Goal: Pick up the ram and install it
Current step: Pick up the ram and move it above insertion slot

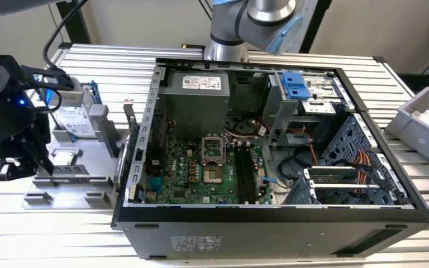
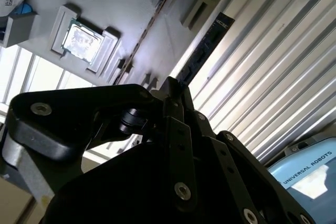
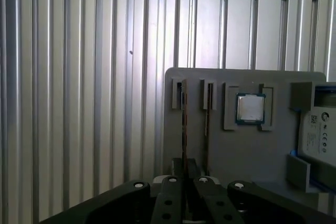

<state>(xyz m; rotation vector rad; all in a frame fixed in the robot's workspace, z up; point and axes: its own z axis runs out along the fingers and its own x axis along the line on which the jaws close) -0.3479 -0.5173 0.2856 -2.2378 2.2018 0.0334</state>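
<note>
Ram (image 3: 183,124): held on edge above the outermost holder of the tray (image 3: 231,150), next to the tray's border. It is seen edge-on as a thin line in the first wrist view. In the second wrist view it is a dark, bluish strip running away from the fingertips. It is held in the gripper, not in the computer.

Gripper (image 3: 185,174): positioned over the near end of the ram, its fingers drawn close together with the stick between them, so it appears closed on the ram. In the exterior view it is low over the tray.

Second stick (image 3: 207,124): also on edge, in the neighbouring holder, parallel to the ram and apart from it.

Chip (image 3: 250,108): square and silver, lying flat in its own recess just beyond the second stick.

Drive (image 3: 320,129): silver with a white label, at the far end of the tray from the ram.

Table (image 3: 79,103): ribbed aluminium, and it carries the tray.

Case (image 1: 274,223): lies on its side with the cover off, just beside the tray on the exterior view's right. The motherboard (image 1: 192,173) is exposed. Its long black slots (image 1: 246,173) hold no stick.

Bin (image 1: 423,125): grey, at the exterior view's right edge, well apart from the tray.
</note>
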